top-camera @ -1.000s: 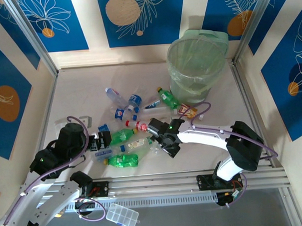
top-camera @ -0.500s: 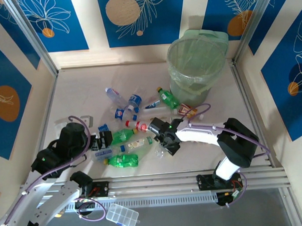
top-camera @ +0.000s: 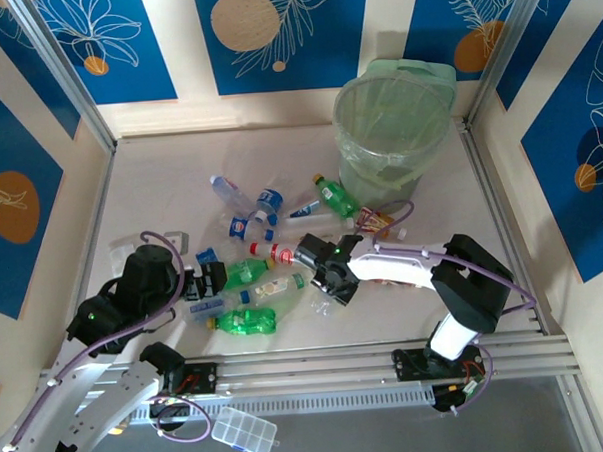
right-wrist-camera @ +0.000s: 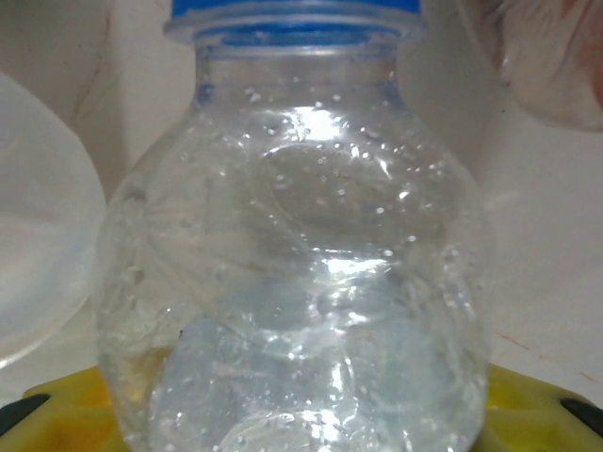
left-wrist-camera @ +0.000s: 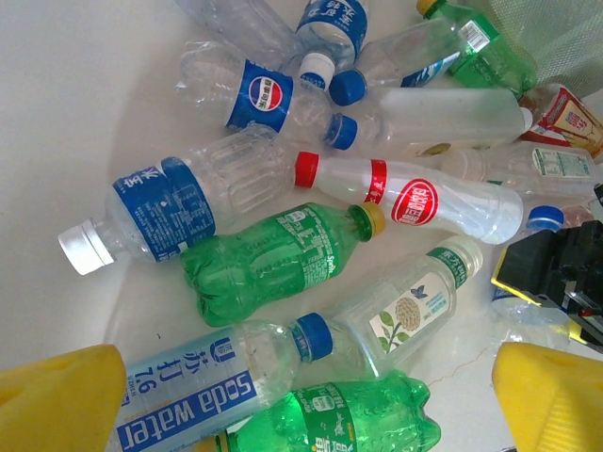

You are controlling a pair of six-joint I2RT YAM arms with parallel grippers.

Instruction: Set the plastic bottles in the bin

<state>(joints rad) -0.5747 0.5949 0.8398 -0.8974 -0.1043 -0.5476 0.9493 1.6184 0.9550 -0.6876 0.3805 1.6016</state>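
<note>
Right pincer (top-camera: 325, 285) had a clear blue-capped bottle (right-wrist-camera: 292, 245) between its fingers, couldn't tell if clamped; left pincer (top-camera: 206, 282) hung wide apart by the plastic bottles (left-wrist-camera: 283, 259)

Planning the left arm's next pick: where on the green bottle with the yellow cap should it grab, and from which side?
Probably the labelled middle of the green bottle, straight down from above, closing across its width. It lies flat on its side, its cap end crowded by the white bottle, its lobed base harder to pinch.
</note>
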